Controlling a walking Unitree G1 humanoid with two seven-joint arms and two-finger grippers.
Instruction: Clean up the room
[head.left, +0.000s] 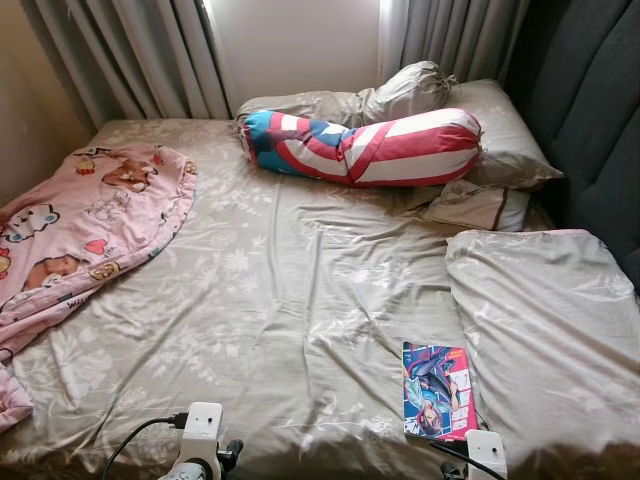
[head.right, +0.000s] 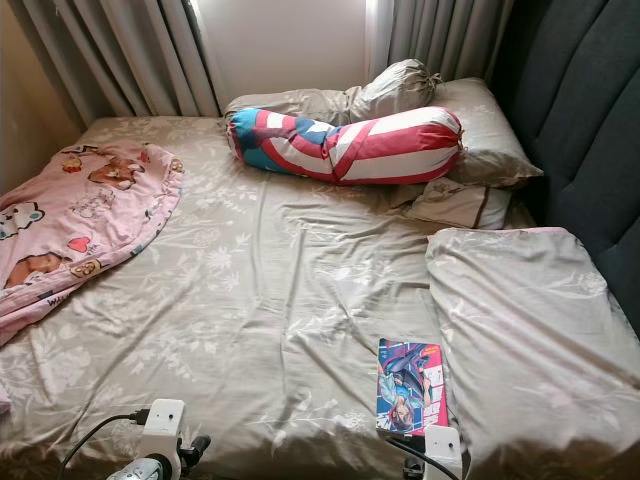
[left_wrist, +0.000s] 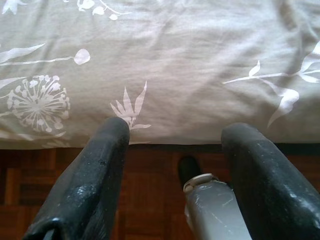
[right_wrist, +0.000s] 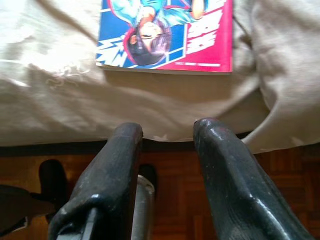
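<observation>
The book (head.left: 437, 391) lies flat on the bed (head.left: 300, 300) at its near edge, just beside the grey duvet (head.left: 550, 320). Both the right gripper (right_wrist: 167, 131), near the book, and the left gripper (left_wrist: 175, 132) have their 2 fingers apart, empty. The book looks light, thin and glossy: best pinched at its near edge.

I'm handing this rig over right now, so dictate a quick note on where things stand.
Left hand: open, empty, at the bed's near edge.
Right hand: open, empty, just short of the comic book.
Comic book lies on the bedsheet beside a grey duvet; pink blanket is crumpled at the left, striped bolster near the headboard.
Nothing picked up yet; book, blanket and pillows all remain to tidy.
</observation>
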